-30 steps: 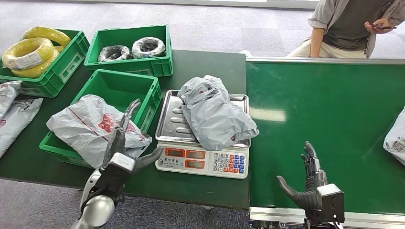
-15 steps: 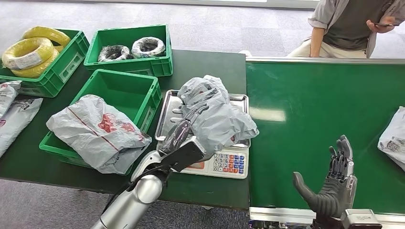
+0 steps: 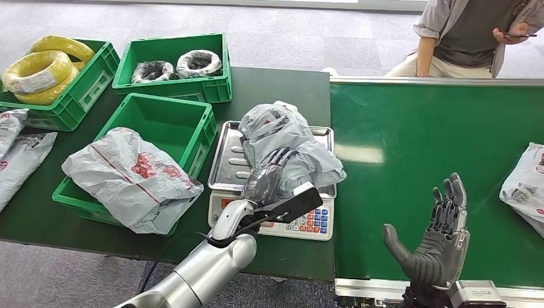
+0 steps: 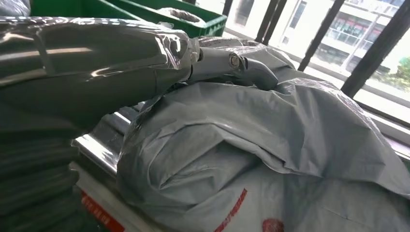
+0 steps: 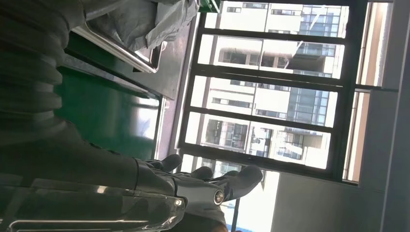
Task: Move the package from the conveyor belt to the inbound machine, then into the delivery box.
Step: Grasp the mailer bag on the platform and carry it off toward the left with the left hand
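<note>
The grey package [image 3: 285, 151] is being kept on the steel tray of the scale [image 3: 277, 215], btwn the near green crate [image 3: 163, 122] and the conveyor belt [image 3: 410, 154]. It is being touched on its near side by the left hand [image 3: 266, 176], fingers laid over the crumpled plastic w/ thumb spread; whether it is actually being gripped can't be told. The right hand [image 3: 439, 240] is being held upright over the belt's near edge, fingers apart, nothing in it, while a second package [image 3: 526, 183] is lying at the belt's right end.
</note>
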